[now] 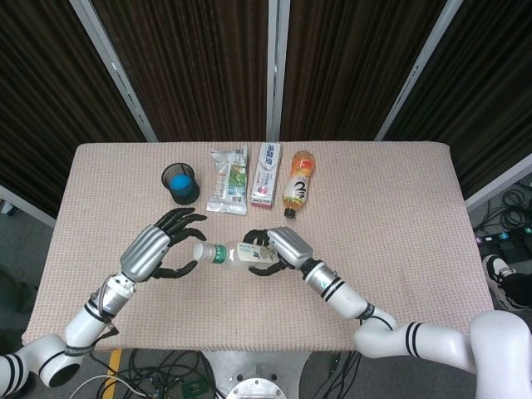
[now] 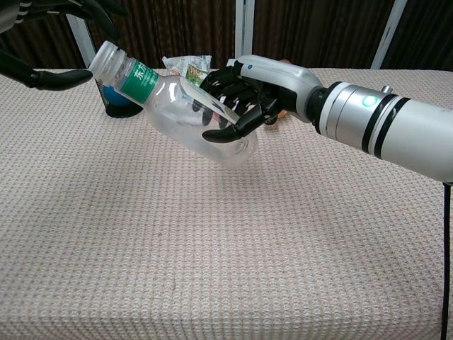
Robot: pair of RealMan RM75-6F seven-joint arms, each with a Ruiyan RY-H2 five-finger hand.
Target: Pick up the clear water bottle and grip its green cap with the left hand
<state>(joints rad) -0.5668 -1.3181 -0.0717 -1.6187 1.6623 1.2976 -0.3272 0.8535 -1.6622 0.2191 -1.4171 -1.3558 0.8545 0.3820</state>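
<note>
Open desk (image 1: 399, 208) lies right and in front. Behind the raised bottle (image 1: 231, 253), a black cup (image 1: 180, 183), packets (image 1: 228, 179), a toothpaste box (image 1: 266, 173) and an orange bottle (image 1: 298, 183) block the back.

Table (image 1: 399, 208) with beige woven cover carries, along the far edge: black mesh cup (image 1: 179, 183), snack packet (image 1: 228, 179), toothpaste box (image 1: 266, 173), orange drink bottle (image 1: 298, 183) lying flat.

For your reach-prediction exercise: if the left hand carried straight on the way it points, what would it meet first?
Most likely the cap end of the clear water bottle, held off the table by the right hand. The left hand is open beside it; depth is uncertain.
</note>
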